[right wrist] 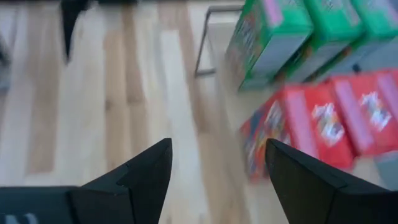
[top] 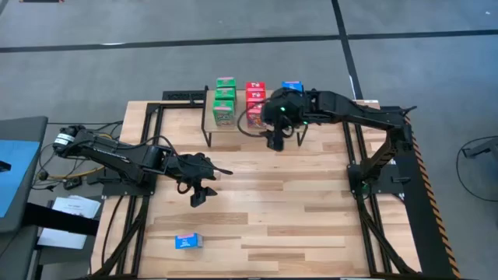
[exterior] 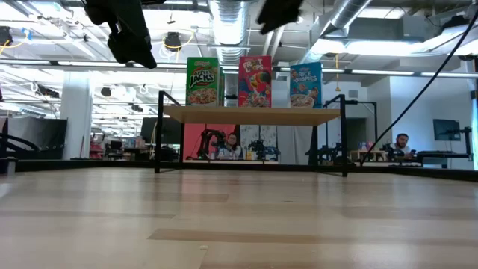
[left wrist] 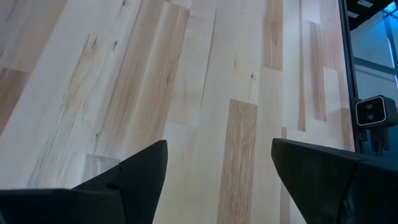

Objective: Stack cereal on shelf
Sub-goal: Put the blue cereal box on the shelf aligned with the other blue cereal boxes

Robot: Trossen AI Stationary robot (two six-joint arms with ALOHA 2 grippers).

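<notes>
The shelf (top: 212,118) stands at the table's far middle on thin black legs. On it stand a row of green cereal boxes (top: 225,97), a row of red ones (top: 255,95) and blue cereal (top: 292,85), partly hidden by my right arm. One more blue box (top: 187,242) lies flat on the table near its front left. My right gripper (top: 274,141) hangs open over the shelf's near edge with nothing between its fingers (right wrist: 217,146). My left gripper (top: 204,188) hovers open over the table's left middle, above bare wood (left wrist: 217,146).
Black frame rails (top: 354,155) run along the table's left and right sides. The wide wooden tabletop (top: 296,225) lies between the shelf and the near edge. In the low view the boxes (exterior: 255,81) stand upright on the shelf board (exterior: 254,114).
</notes>
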